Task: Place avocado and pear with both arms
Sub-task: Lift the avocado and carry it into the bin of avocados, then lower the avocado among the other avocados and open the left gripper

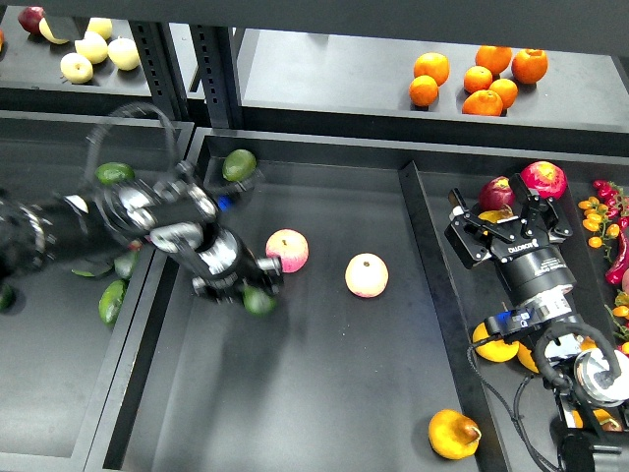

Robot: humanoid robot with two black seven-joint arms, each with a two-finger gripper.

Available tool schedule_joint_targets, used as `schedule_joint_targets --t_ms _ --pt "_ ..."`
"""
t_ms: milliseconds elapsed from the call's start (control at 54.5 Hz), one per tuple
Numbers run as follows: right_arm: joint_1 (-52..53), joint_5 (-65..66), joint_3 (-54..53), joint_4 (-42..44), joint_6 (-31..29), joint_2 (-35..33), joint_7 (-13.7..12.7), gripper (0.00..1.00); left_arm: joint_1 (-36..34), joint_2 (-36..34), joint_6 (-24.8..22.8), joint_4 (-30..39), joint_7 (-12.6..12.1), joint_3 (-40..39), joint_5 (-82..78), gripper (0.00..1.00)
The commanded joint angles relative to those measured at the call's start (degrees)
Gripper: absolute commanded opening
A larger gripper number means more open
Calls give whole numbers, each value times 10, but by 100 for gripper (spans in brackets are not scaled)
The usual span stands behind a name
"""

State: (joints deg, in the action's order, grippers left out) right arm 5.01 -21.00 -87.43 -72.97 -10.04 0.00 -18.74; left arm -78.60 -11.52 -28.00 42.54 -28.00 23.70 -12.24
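Avocado (259, 300) sits clamped in the left gripper (246, 290) over the middle tray (324, 393), unreleased. Pear (453, 434) lies well below the right gripper (511, 221), whose fingers stand apart, empty.

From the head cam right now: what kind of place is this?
Probably a mock produce-sorting station, not a home kitchen: fruit lies in dark trays grouped by kind, with oranges and pale pears on a rear shelf and avocados in the left bin.

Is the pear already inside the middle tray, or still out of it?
Inside. The pear lies on the middle tray floor near its front right corner, free of both end effectors.
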Motion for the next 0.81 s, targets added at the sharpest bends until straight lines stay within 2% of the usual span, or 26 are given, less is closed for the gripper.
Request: schedule_joint_targets --t_ms 0,110,349,550,789 --pt "2 1 2 1 0 0 0 100 -1 -73 0 8 0 -15 -2 9" --pt "1 3 4 2 0 0 0 100 1 -126 0 10 0 -26 -7 9" --pt "3 3 5 6 0 0 0 100 15 -198 0 9 0 -25 -9 9" --pt "5 3 5 10 0 0 0 100 52 -228 0 3 0 -26 -13 10" --pt "7 3 11 10 0 0 0 100 91 -228 0 -8 0 -46 -45 10"
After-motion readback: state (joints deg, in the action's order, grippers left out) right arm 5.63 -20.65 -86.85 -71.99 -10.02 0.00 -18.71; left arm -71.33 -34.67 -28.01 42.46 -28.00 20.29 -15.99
